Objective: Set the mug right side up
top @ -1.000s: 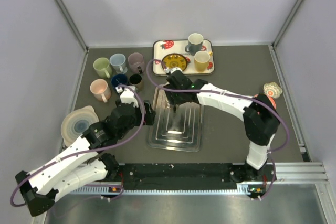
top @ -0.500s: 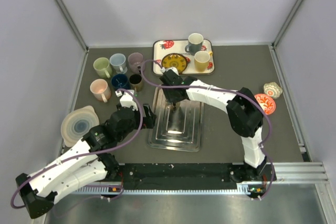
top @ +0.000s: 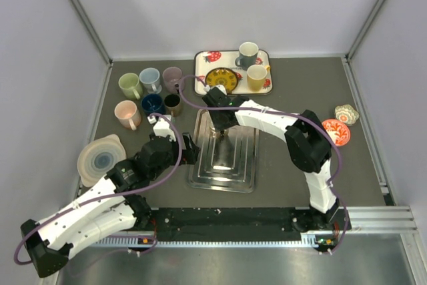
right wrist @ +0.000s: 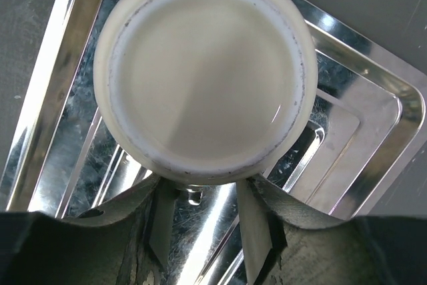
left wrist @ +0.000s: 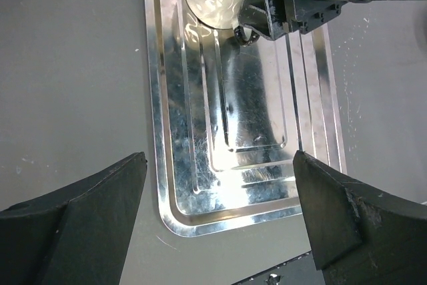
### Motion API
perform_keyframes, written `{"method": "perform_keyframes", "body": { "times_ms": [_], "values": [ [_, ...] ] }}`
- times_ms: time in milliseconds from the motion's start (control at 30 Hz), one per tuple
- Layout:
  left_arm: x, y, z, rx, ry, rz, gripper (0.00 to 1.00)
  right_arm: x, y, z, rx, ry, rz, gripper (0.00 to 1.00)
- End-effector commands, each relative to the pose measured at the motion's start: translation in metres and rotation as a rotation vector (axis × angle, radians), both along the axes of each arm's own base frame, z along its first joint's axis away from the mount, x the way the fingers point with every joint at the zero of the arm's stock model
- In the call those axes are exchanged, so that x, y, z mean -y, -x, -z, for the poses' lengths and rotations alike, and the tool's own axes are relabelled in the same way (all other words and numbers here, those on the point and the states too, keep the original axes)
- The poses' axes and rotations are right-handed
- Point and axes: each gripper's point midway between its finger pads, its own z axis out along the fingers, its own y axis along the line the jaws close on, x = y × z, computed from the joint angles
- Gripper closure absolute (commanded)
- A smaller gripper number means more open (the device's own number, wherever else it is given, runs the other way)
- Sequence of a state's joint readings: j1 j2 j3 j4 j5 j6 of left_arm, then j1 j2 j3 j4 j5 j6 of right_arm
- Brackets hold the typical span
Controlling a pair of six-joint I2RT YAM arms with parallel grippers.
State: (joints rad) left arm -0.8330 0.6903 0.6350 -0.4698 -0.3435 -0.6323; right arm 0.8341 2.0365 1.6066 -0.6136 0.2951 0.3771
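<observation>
The cream ceramic mug (right wrist: 203,71) stands upside down, base up, at the far end of the ridged silver metal tray (right wrist: 393,101). The right gripper (right wrist: 200,198) straddles the mug's near side with its fingers narrowed, probably lining up a grasp to turn it; I cannot tell whether they are touching it. The left gripper (left wrist: 220,165) hovers by the tray's left edge, fingers spread wide, holding nothing.

A ridged metal tray (top: 223,171) lies at the centre of the dark bench (top: 287,85), its long side running up and down the frame. Above it, against the back wall, sits a strawberry-printed tray (top: 200,58) carrying a yellow patterned plate (top: 221,79), a grey-white mug (top: 248,53) and a yellow mug (top: 257,77), both mouth up.

In the upper left, six cups cluster closely: a green mug (top: 129,85), a light blue mug (top: 150,79), a mauve mug (top: 173,78), a peach mug (top: 126,113), a dark blue mug (top: 151,103) and a dark brown mug (top: 173,103).

A pale stack of plates (top: 100,158) rests at the left edge. At the right edge, an orange-red bowl (top: 335,131) sits just beside a small flowered bowl (top: 346,114).
</observation>
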Motion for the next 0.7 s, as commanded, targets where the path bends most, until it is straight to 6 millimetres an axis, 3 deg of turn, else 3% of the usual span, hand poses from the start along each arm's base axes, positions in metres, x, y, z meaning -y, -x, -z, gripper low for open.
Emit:
{"method": "perform_keyframes", "body": {
  "times_ms": [0,167,300,367,567,667],
  "values": [
    [0.008,-0.002,-0.005,0.013,0.049,0.006,0.04,-0.005,-0.017,-0.011,0.042,-0.018,0.016,0.62],
    [0.010,-0.001,-0.004,0.008,0.058,0.013,0.05,-0.009,-0.017,-0.012,0.040,-0.031,0.013,0.67],
    [0.011,0.000,-0.002,0.002,0.063,0.019,0.05,-0.010,-0.019,-0.014,0.042,-0.039,0.015,0.92],
    [0.010,0.001,-0.002,0.003,0.067,0.018,0.05,-0.010,-0.018,-0.015,0.040,-0.044,0.020,0.99],
    [0.010,0.001,-0.002,0.008,0.068,0.018,0.06,-0.005,-0.012,-0.022,0.047,-0.053,0.031,1.00],
    [0.012,0.001,-0.002,0.008,0.075,0.023,0.06,-0.001,-0.004,-0.037,0.069,-0.059,0.022,1.00]
  ]
}}
